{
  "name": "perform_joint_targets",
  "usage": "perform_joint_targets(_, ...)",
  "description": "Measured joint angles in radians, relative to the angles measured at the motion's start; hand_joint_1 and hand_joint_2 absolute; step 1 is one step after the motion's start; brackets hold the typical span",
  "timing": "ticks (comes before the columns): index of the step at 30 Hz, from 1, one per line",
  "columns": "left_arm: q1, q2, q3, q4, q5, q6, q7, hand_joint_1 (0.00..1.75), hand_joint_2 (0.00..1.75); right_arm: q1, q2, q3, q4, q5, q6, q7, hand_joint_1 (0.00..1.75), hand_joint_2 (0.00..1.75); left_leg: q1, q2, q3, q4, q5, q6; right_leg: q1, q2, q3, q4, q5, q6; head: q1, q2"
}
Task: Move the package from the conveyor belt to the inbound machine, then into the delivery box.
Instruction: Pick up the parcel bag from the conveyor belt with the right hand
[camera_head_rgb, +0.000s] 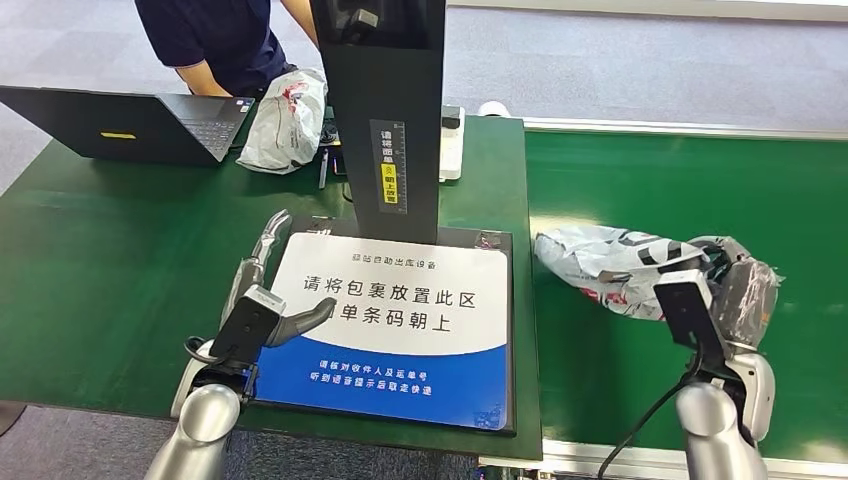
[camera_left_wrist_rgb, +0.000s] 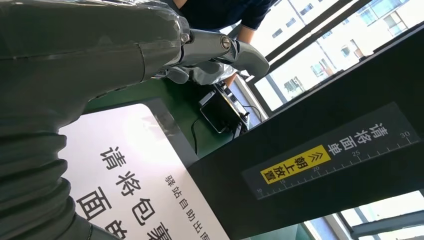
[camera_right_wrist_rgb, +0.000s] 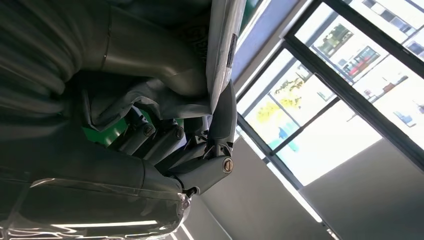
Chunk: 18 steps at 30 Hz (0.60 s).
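My right hand (camera_head_rgb: 742, 300) has its fingers (camera_right_wrist_rgb: 220, 120) closed around one end of the package (camera_head_rgb: 620, 265), which lies on the conveyor belt (camera_head_rgb: 690, 180), just beside the inbound machine's pad (camera_head_rgb: 400, 330). My left hand (camera_head_rgb: 262, 300) rests at the pad's left edge, fingers apart, holding nothing. The slick bag is held by one end only; I think it could sag and slide free when lifted.

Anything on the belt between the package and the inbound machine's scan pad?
Head view: bare green conveyor belt and the table's edge lie between the grey package and the scan pad.
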Motion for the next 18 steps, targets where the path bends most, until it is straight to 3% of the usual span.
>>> perform_joint_targets(10, -0.050, 0.000, -0.021, 0.037, 0.026, 0.004, 0.003, 0.00, 1.75, -0.302, -0.133, 0.054, 0.132, -0.076, 0.105, 0.036, 1.75, 1.75, 0.000, 0.000, -0.003, 0.002, 0.001, 0.002, -0.001, 0.000, -0.001, 0.000, 0.002, 0.003, 0.000, 0.000)
perform_joint_targets(18, -0.052, 0.000, -0.029, 0.053, 0.043, 0.018, -0.001, 0.00, 1.75, -0.501, -0.158, 0.178, 0.225, -0.104, 0.167, 0.084, 1.75, 1.75, -0.001, 0.000, -0.005, 0.002, 0.002, 0.002, -0.001, 0.000, -0.003, 0.001, 0.002, 0.003, 0.000, 0.000)
